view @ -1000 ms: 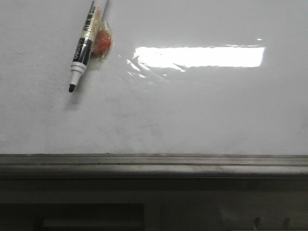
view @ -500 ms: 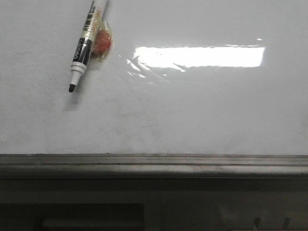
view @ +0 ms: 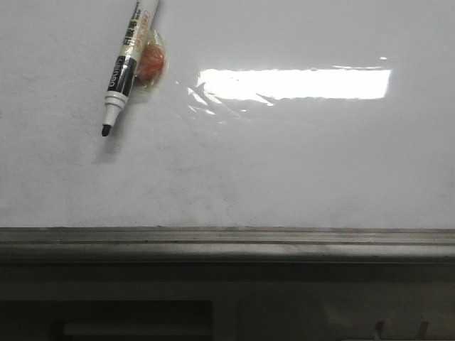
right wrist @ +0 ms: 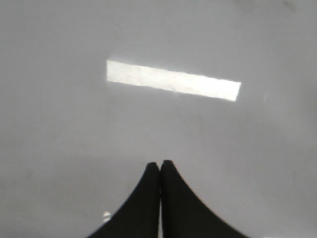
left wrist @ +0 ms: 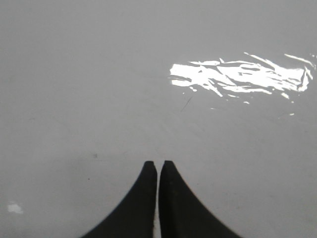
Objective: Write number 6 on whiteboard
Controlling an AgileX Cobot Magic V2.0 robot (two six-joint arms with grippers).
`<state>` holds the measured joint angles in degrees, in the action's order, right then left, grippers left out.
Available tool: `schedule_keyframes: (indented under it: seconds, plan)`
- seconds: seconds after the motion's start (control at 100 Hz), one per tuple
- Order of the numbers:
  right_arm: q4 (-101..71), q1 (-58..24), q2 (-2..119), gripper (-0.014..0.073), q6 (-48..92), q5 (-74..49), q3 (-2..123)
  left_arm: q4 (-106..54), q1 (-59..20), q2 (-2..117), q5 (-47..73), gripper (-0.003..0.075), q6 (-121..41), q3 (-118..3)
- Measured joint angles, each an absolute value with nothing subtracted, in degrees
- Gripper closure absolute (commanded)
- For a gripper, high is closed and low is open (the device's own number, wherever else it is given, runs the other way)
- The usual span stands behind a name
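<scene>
Nearest, in the wrist views: left gripper (left wrist: 158,166) with fingers drawn together, only a hairline slit between the tips, nothing clamped. Right gripper (right wrist: 160,166) likewise pressed together and empty. Both facing plain white surface.

Next, the grey metal ledge (view: 227,238) running along the near edge of the whiteboard (view: 284,170). Beyond it, a broad bare stretch of glossy white with faint grey smudges and no black line anywhere; no number 6 drawn yet, so judged at the very start.

Farther, towards the far left corner: an uncapped marker (view: 124,67), tilted, black tip (view: 106,130) pointing down towards the near left, upper end running out of view. Just beside the barrel, a small orange-red lump (view: 151,62) under clear film, touching or overlapping it. Cannot tell what keeps the marker in place. To the right along the far edge, a bright rectangular light reflection (view: 295,83).

Probable step in hand: taking up the marker. To do it well:
- Part one gripper's fingers before approaching.
- Grip the barrel mid-length, clear of the tip and the lump.
- Hold firmly so the pen cannot swivel under pressure.
- Start the stroke in the bare middle, with room for the loop above the ledge.
- Press lightly and evenly.
</scene>
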<state>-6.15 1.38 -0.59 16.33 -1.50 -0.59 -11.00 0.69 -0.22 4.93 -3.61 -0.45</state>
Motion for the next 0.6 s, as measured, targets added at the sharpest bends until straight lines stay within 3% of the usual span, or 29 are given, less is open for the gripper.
schedule_keyframes:
  seconds: [0.37,0.6]
  plan:
    - [-39.72,1.38,-0.59,0.0638,16.28,0.74,-0.59,-41.35,0.69,-0.22,3.61,0.0741,-3.61,-0.45]
    - [-40.89,1.38,0.14,0.0638,16.06,-10.12,5.55,-43.53,0.69,-0.22,8.29,0.0741,-4.51,-4.8]
